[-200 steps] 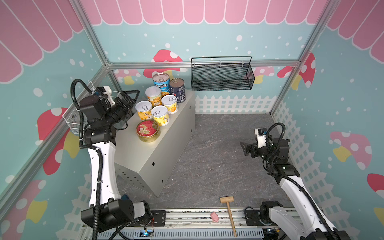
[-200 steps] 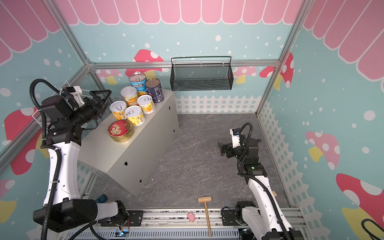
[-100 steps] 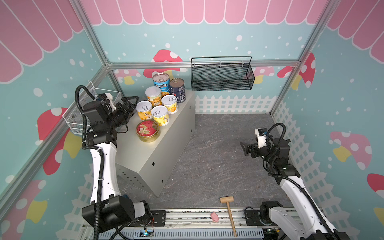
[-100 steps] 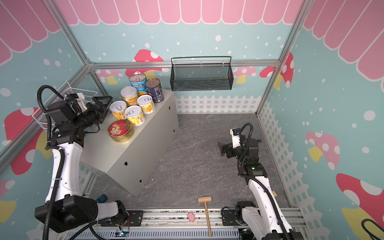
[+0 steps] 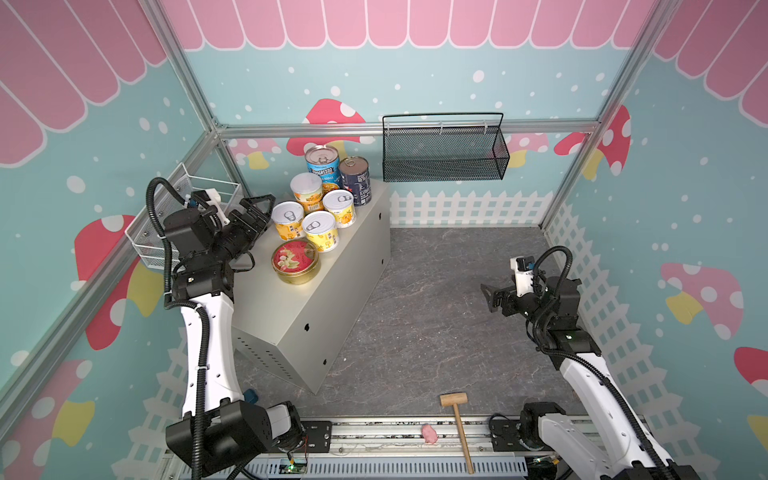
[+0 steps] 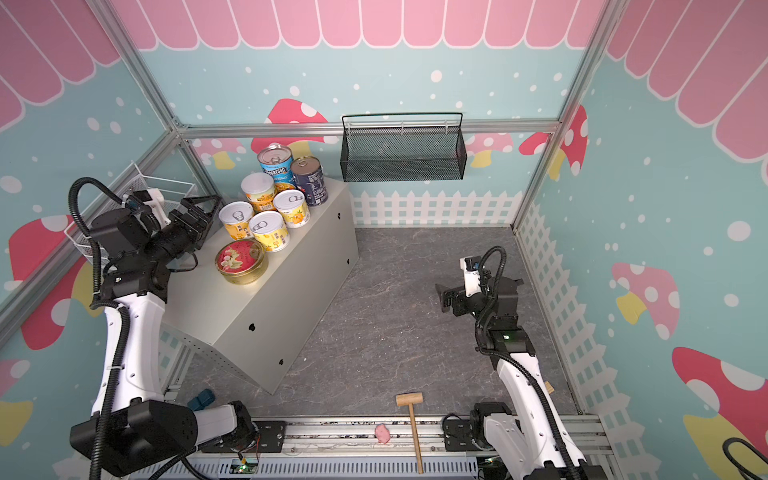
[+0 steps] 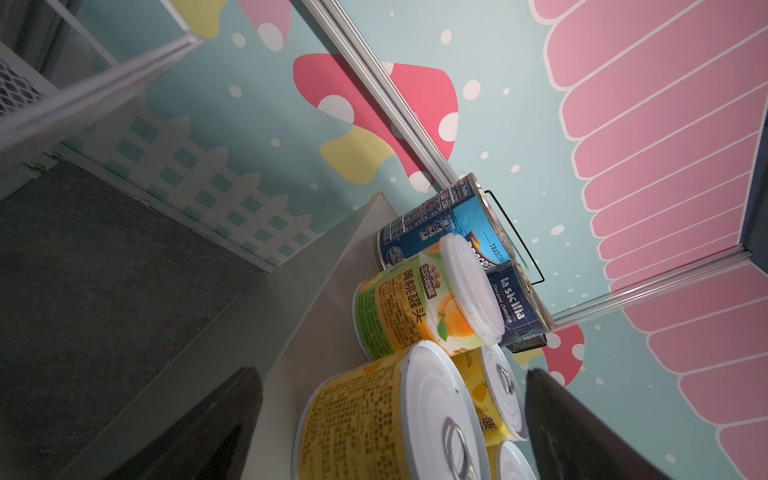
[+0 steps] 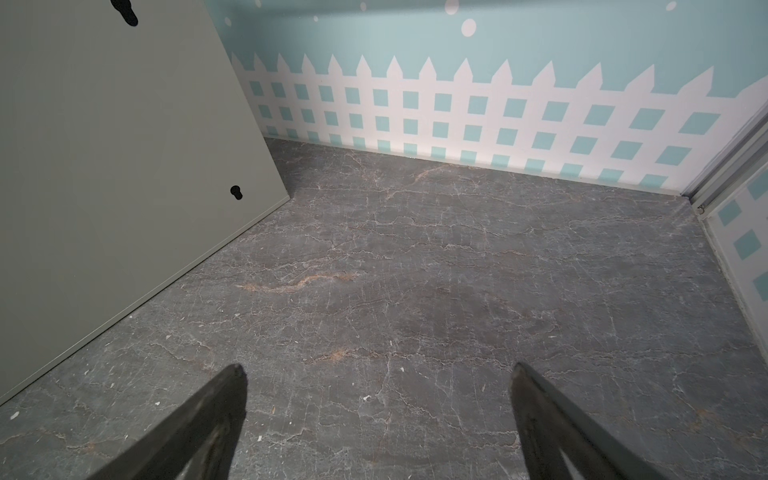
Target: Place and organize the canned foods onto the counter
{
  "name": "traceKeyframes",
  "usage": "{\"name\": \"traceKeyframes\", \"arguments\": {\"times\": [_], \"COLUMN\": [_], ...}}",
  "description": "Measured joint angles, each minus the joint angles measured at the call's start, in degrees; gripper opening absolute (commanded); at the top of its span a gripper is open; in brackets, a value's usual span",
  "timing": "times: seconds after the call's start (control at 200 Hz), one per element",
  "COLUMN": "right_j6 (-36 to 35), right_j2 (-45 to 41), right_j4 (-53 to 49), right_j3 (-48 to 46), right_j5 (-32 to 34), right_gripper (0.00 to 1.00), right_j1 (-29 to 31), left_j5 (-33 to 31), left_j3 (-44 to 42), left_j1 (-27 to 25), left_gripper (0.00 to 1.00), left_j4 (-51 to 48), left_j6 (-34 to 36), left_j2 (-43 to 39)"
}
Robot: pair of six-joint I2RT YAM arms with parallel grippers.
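nearest me, my right gripper [image 5: 489, 297] hangs over the floor, jaws spread, holding nothing. the counter [image 5: 266, 307] carries all seven cans, grouped on its far half. first comes the flat red-lidded tin [image 5: 295, 258], then four short yellow cans [image 5: 320, 227], with my left gripper [image 5: 262, 212] wide open and empty just beside them. farthest stand the progresso can [image 5: 322, 163] and the navy can [image 5: 355, 179]. i'd expect them rigid, smooth and probably heavy, so i'd grip mid-wall across the body. the tin looks too wide for that; i'd nudge it.

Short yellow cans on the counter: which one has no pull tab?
The peach can with the plain white lid, beside the Progresso can; the other three show pull tabs.
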Motion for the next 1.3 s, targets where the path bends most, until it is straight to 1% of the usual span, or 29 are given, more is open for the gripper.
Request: {"name": "traceKeyframes", "arguments": {"times": [0.235,0.49,0.926,1.131,1.301], "right_j6": [-0.07,-0.2,-0.37,-0.39,-0.39], "right_j2": [0.0,0.02,0.24,0.24,0.24], "right_j4": [0.02,0.04,0.04,0.04,0.04], "right_j3": [0.0,0.0,0.0,0.0,0.0], "right_j5": [0.0,0.0,-1.01,-1.38,-1.46], "right_gripper": [0.99,1.0,1.0,0.99,0.99], "right_j1": [0.0,0.0,0.0,0.0,0.0], "left_j5": [-0.83,-1.07,-4.66,-5.14,-5.2], "left_j3": [0.42,-0.04,-5.66,-8.41,-10.91], "left_j1": [1.7,1.81,1.09,-1.16,-4.33], "left_gripper": [1.0,0.99,0.99,0.99,0.99], "left_j4": [-1.88,-1.73,-0.92,-0.7,0.22], "left_j6": [0.28,0.15,0.17,-0.26,-1.42], "left_j2": [3.37,2.93,-4.44,-8.02,-10.95]}}
